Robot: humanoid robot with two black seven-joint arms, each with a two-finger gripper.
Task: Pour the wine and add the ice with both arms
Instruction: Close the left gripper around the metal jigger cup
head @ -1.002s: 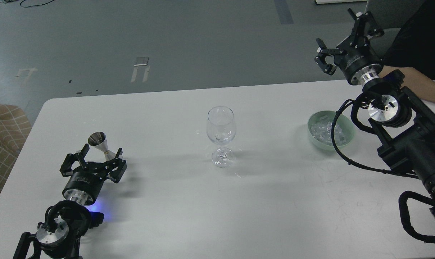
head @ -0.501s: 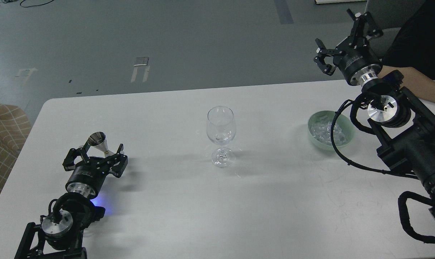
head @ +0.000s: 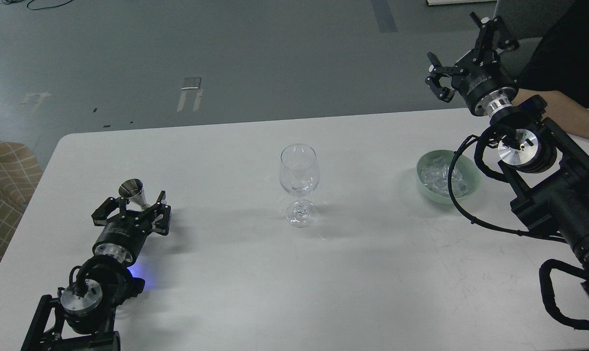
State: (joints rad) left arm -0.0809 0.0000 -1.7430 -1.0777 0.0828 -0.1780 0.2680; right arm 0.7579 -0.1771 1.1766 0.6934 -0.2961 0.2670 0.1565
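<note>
An empty clear stemmed glass (head: pixel 299 179) stands mid-table. A small steel jigger (head: pixel 133 192) sits at the left. My left gripper (head: pixel 131 208) is open and low on the table, with one finger on each side of the jigger's lower part; whether they touch it is unclear. The wine is out of view. Clear ice (head: pixel 438 175) lies in a pale green bowl (head: pixel 471 168) at the right. Raised above the table's far right edge, my right gripper (head: pixel 462 54) is open and holds nothing. It is behind the bowl.
A person's forearm (head: pixel 562 108) rests on the far right corner of the white table (head: pixel 372 273). My right arm's black cable (head: pixel 454 195) loops over the bowl's near side. A checked seat (head: pixel 4 185) stands off the table's left edge.
My left gripper has slid forward and slightly right, so its fingers now flank the jigger. The right gripper has barely shifted.
</note>
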